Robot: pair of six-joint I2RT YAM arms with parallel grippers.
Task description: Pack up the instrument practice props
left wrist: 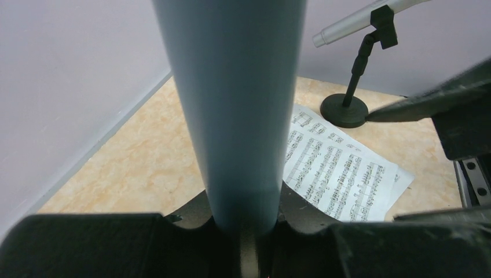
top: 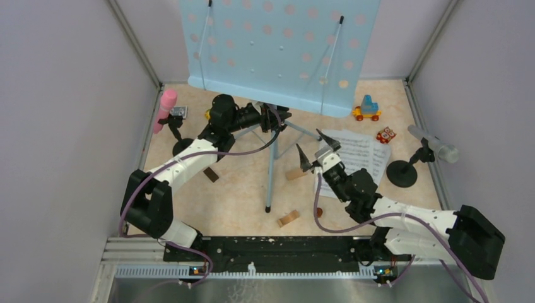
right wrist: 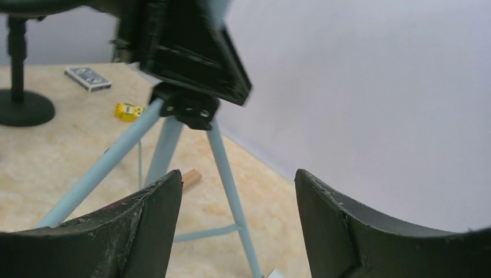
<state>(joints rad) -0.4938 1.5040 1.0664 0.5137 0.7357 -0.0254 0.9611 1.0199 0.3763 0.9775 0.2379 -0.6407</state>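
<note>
The pale blue perforated music rack [top: 277,50] stands at the back on grey-blue tripod legs [top: 270,177]. My left gripper [top: 272,118] is shut on the stand's pole just under the rack; the left wrist view shows the pole [left wrist: 231,104] between its jaws [left wrist: 246,237]. My right gripper [top: 314,148] is open and empty beside the legs, over the white sheet-music pages [top: 356,158]. In the right wrist view it [right wrist: 237,174] faces the tripod legs [right wrist: 226,174]. The pink microphone [top: 166,108] sits in a black holder [top: 181,145] at the left. The silver microphone [top: 435,144] sits in its holder [top: 402,173] at the right.
A colourful toy vehicle [top: 367,109] and a small red toy [top: 385,134] lie at the back right. Wooden blocks lie near the legs [top: 295,173] and at the front [top: 288,219]; a dark block [top: 211,174] lies on the left. Grey walls enclose three sides.
</note>
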